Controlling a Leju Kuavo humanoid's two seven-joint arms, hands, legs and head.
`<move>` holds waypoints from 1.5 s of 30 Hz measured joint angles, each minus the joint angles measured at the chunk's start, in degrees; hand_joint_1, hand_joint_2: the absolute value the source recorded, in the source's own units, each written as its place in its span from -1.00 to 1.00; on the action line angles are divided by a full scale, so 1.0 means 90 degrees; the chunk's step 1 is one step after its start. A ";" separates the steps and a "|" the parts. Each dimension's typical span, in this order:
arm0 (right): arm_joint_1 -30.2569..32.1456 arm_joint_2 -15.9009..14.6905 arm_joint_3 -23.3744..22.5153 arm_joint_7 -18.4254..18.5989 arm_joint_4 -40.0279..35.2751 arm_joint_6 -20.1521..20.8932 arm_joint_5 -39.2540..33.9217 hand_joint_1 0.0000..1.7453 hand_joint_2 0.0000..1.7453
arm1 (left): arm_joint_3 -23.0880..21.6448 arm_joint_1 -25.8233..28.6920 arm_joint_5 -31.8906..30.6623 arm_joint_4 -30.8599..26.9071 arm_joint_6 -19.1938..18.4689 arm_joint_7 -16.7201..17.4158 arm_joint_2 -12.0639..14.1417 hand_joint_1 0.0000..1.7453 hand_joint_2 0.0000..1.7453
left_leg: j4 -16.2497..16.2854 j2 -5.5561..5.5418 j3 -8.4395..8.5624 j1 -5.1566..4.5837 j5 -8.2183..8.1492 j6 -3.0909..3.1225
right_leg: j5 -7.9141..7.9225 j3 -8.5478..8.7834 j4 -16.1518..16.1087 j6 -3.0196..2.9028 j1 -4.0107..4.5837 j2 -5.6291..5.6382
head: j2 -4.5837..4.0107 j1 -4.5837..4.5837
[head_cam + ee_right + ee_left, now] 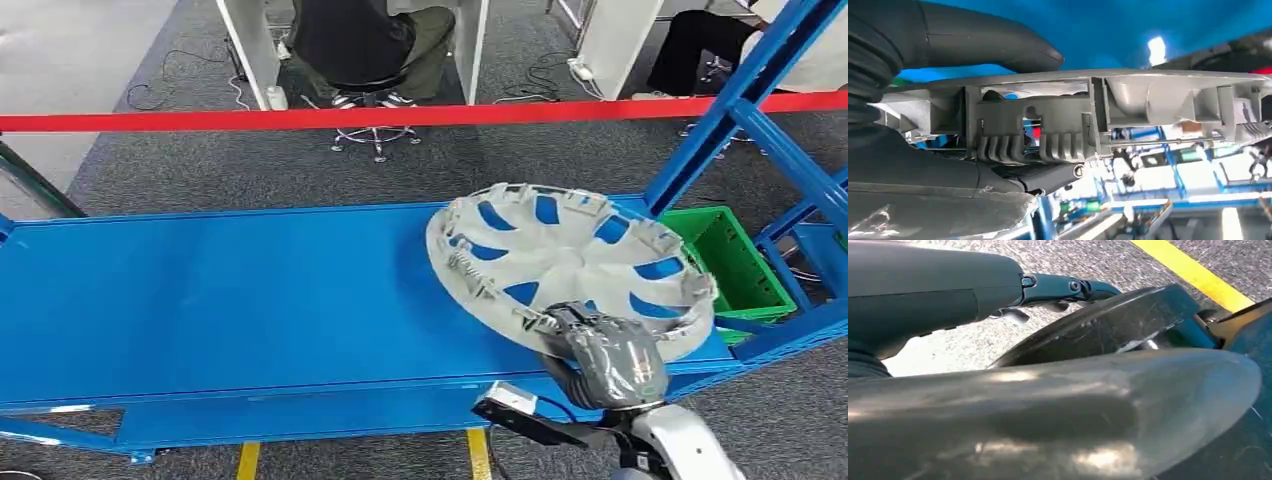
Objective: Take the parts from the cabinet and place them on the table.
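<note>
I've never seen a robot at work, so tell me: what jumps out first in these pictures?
A big grey wheel cover with blue showing through its openings sits on the right end of a bright blue shelf. The robot's right hand grips its near rim, thumb on one side and fingers on the other. A red tape stretches across behind, with a green crate to the right.

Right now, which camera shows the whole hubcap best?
The head view: the grey hubcap shows whole on the blue shelf, the right hand gripping its near rim. The right wrist view shows just a close stretch of rim.
</note>
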 joint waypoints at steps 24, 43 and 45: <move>0.0404 0.0034 -0.0391 -0.0112 -0.0906 -0.0481 -0.0112 1.00 1.00 | 0.0044 0.0090 -0.0119 0.0000 0.0226 -0.0794 0.0005 -1.00 1.00 | 0.0000 -0.0007 -0.0009 -0.0002 0.0000 0.0001 | -0.0001 -0.0019 0.0000 0.0000 -0.0002 -0.0005 | 0.0000 0.0002; 0.0504 0.0155 -0.0568 -0.0702 -0.1236 0.0450 -0.3064 1.00 1.00 | 0.0083 -0.0120 -0.0126 0.0000 0.0167 -0.0872 -0.0114 -1.00 1.00 | 0.0000 -0.0008 -0.0010 -0.0002 0.0000 0.0001 | -0.0001 -0.0004 0.0000 0.0000 -0.0001 -0.0013 | 0.0000 0.0000; 0.0583 0.0177 -0.0617 -0.0900 -0.1313 0.0597 -0.3639 1.00 1.00 | 0.0107 -0.0113 -0.0121 0.0000 0.0146 -0.0923 -0.0121 -1.00 1.00 | 0.0000 -0.0009 -0.0015 -0.0001 0.0000 0.0001 | -0.0001 -0.0005 0.0000 0.0000 0.0000 -0.0017 | 0.0000 0.0000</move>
